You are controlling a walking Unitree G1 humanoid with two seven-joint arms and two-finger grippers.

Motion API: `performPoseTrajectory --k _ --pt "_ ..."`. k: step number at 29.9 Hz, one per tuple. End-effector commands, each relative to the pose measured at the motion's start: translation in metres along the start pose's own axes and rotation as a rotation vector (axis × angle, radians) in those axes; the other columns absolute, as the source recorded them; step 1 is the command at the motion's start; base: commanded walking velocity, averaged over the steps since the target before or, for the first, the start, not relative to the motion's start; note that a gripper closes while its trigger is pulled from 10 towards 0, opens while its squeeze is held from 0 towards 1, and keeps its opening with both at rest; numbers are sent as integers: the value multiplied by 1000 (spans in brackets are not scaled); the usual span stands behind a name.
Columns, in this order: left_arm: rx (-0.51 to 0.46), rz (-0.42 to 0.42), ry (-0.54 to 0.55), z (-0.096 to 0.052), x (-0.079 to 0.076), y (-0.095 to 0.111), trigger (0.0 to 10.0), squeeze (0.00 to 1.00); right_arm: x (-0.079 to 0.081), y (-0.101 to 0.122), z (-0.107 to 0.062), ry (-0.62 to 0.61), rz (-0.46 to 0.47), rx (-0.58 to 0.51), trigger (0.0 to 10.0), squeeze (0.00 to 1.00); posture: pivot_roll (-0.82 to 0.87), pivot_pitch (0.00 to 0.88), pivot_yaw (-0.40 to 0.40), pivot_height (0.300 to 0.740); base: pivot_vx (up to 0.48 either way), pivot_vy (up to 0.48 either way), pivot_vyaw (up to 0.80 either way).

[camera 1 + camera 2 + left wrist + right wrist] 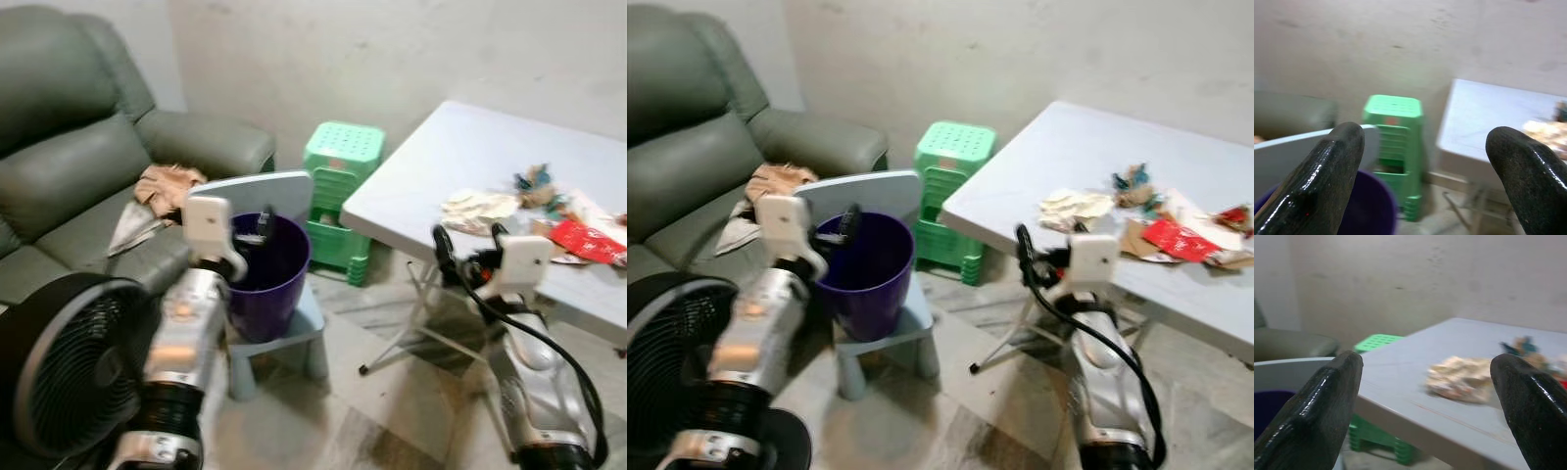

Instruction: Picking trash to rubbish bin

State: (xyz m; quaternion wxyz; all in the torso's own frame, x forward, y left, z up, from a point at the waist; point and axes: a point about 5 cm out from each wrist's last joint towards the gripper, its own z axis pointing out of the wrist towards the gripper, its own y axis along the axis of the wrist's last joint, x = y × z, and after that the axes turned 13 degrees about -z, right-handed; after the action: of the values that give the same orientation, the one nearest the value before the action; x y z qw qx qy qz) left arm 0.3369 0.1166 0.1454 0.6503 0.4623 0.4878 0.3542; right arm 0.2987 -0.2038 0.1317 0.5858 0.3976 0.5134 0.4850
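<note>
Bin (266, 269) on stool (304, 333), left of table (460, 157) w/ trash (477, 209).

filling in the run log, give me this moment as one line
left gripper: open, above purple bin | right gripper: open, at white table edge facing crumpled paper | trash on table, none held

The left claw (1422, 166) spreads its black fingers (1322, 181) wide — beyond them a green stool stack (1393, 147), a purple bin (1369, 208) and the white tabletop (1484, 122).
</note>
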Motion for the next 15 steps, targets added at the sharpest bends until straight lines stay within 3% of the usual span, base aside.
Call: performPoseTrajectory --k 1,4,15 --pt "-14 2 -3 -2 -1 4 10000 0 -1 5 2 -4 -17 -9 10000 0 64 24 -3 740 0 0 -763" --pt "-19 -17 -9 -2 -3 4 10000 0 -2 4 1 -12 -14 6 10000 0 62 26 -4 740 0 0 -712" --pt "1 -36 -50 -7 -10 -1 10000 0 -3 4 -1 -47 19 25 10000 0 62 34 -8 740 0 0 0"
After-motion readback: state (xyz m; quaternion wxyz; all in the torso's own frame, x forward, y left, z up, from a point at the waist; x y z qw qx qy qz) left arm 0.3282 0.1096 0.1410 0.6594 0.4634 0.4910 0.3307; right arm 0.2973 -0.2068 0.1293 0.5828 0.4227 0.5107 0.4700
